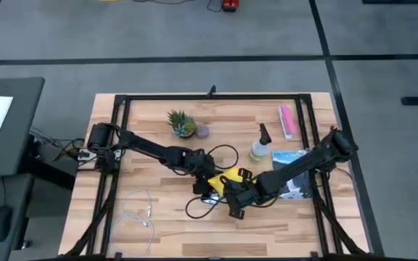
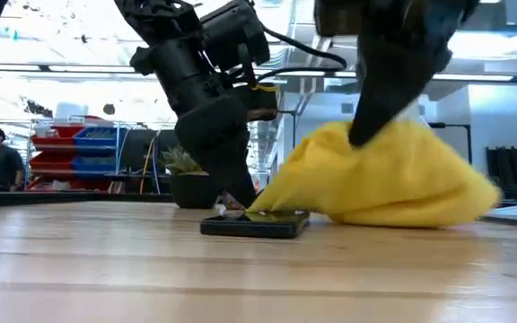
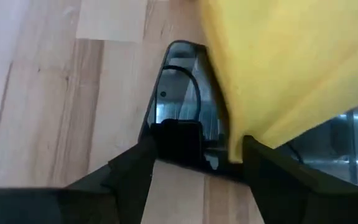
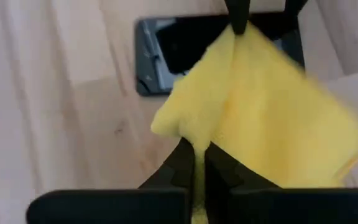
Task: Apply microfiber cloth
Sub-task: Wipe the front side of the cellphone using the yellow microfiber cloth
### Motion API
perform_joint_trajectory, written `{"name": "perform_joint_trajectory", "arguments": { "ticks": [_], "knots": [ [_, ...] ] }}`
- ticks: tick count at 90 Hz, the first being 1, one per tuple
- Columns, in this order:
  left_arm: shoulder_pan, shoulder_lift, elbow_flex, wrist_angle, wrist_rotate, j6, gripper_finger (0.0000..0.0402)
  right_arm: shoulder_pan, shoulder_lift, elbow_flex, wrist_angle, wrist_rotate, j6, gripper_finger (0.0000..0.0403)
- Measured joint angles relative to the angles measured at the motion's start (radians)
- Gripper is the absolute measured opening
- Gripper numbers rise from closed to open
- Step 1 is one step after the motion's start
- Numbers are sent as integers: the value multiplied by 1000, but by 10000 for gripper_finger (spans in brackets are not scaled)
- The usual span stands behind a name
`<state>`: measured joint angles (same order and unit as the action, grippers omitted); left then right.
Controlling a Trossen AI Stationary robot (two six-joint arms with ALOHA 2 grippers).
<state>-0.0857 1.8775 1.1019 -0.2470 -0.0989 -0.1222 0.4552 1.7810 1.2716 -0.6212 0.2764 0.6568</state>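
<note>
Right tool [image 4: 194, 163] clenched on the bright yellow soft microfiber cloth [image 2: 393, 179], draped over one end of the flat black glass smartphone [image 2: 255, 223] on the wooden counter [image 2: 240, 278]. Left tool [image 3: 197, 152] spread, bracing the phone's end. Best dragged flat and lightly across the screen, phone held steady.

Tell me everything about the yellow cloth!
The microfiber cloth is bright yellow, soft and bunched into a rumpled heap, not spread flat. The right gripper pinches a fold of it from above, fingers shut on the fabric. It sits mid-table, draped over one end of the black smartphone, which lies flat on the wooden table. The left gripper straddles the phone's other end, fingers open.
</note>
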Motion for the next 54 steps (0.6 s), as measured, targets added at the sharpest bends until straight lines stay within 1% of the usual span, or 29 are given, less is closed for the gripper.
{"name": "perform_joint_trajectory", "arguments": {
  "ticks": [16, 26, 38, 46, 54],
  "knots": [
    [2, -36, -1, 23, -11, -7, 219, 26, -30, 0, 31, -4, -37, 0],
    [2, -65, -3, 22, -26, -7, 219, 36, -28, 0, 77, 35, -60, 0],
    [3, -109, -1, 41, -37, 0, 219, 24, -12, 0, 193, 67, -120, 0],
    [9, -111, -2, 60, -58, 31, 219, 7, -7, -1, 257, 90, -183, 0],
    [27, -101, 0, 104, -61, 70, 219, -23, 3, 2, 358, 114, -239, 0]
  ]
}}
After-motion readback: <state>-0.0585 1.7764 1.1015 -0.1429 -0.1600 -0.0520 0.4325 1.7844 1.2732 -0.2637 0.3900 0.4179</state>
